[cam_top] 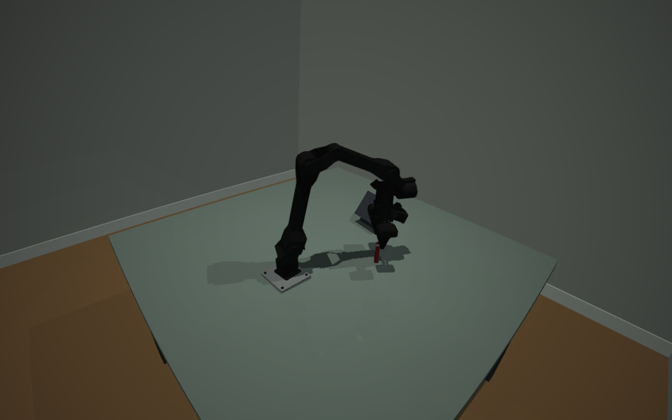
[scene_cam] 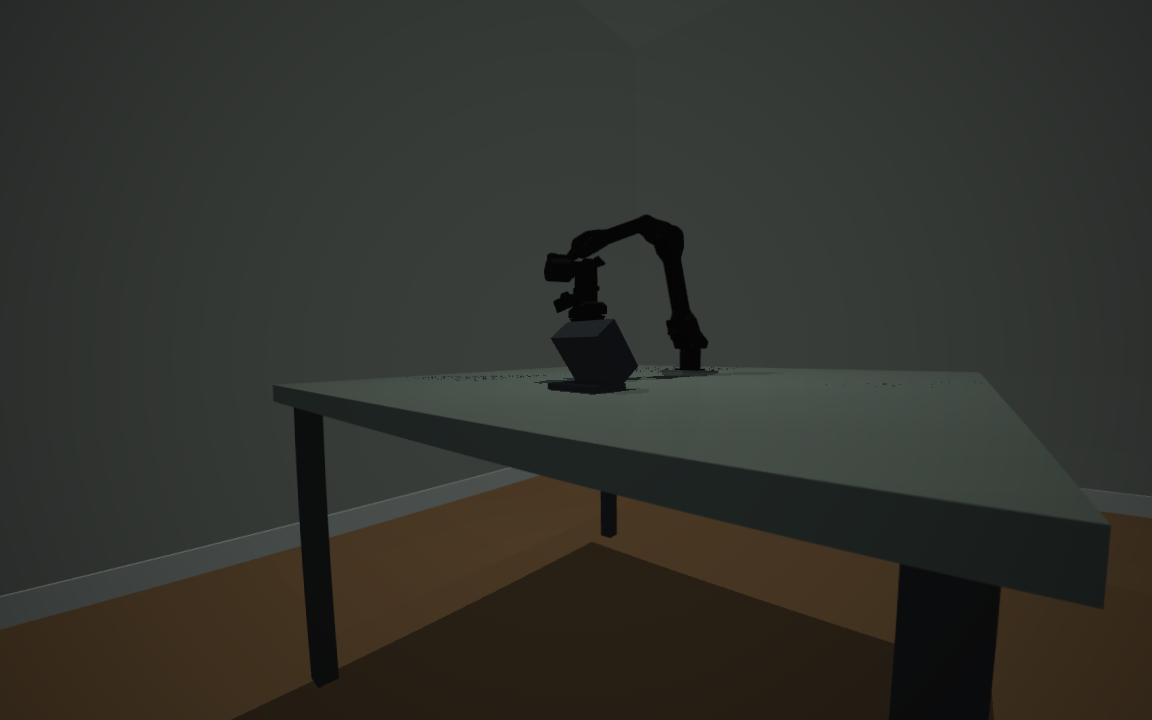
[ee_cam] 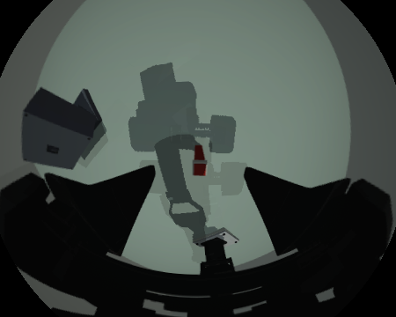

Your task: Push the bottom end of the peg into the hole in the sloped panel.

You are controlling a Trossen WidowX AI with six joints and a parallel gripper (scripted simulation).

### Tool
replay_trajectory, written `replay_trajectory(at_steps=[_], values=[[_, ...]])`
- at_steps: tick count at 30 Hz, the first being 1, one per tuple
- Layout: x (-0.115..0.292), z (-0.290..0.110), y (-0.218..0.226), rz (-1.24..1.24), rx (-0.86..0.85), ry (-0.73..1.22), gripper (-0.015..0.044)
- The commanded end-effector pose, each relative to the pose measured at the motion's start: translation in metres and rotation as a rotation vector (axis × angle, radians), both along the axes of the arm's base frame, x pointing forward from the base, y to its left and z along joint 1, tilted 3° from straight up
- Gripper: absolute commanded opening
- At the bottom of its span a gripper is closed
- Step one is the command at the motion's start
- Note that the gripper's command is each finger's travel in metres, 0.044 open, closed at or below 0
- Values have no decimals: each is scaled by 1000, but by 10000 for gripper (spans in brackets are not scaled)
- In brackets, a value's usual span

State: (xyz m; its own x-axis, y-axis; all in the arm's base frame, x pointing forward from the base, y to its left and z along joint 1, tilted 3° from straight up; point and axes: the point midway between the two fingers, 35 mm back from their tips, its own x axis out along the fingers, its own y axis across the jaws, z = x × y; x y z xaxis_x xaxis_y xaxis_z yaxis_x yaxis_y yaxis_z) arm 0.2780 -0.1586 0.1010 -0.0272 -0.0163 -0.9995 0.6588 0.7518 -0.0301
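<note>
The red peg [cam_top: 376,254] [ee_cam: 199,170] with a grey band stands upright on the table [cam_top: 328,324] [scene_cam: 741,420]. My gripper [cam_top: 382,242] [ee_cam: 200,171] is open and points down above the peg; in the wrist view the peg shows between the two fingertips, touching neither. The dark grey sloped panel [cam_top: 363,207] [scene_cam: 596,358] [ee_cam: 75,143] is left of the peg in the wrist view. Its small rectangular hole [ee_cam: 53,150] shows there; the arm hides it in the top view. The exterior view shows the panel's back, which hides my fingertips and the peg.
The arm's light base plate [cam_top: 286,284] [ee_cam: 231,235] is bolted to the table, left of the peg in the top view. The panel rests on a dark foot plate [scene_cam: 584,387] behind the gripper in the top view. Shadows of the arm lie around the peg.
</note>
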Motion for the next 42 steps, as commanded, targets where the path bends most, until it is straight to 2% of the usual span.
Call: replay_trajectory(at_steps=[1, 28, 42], values=[[0, -7, 0, 5, 5, 0, 440], [-3, -48, 1, 5, 5, 0, 440], [-2, -45, 0, 0, 1, 1, 72]])
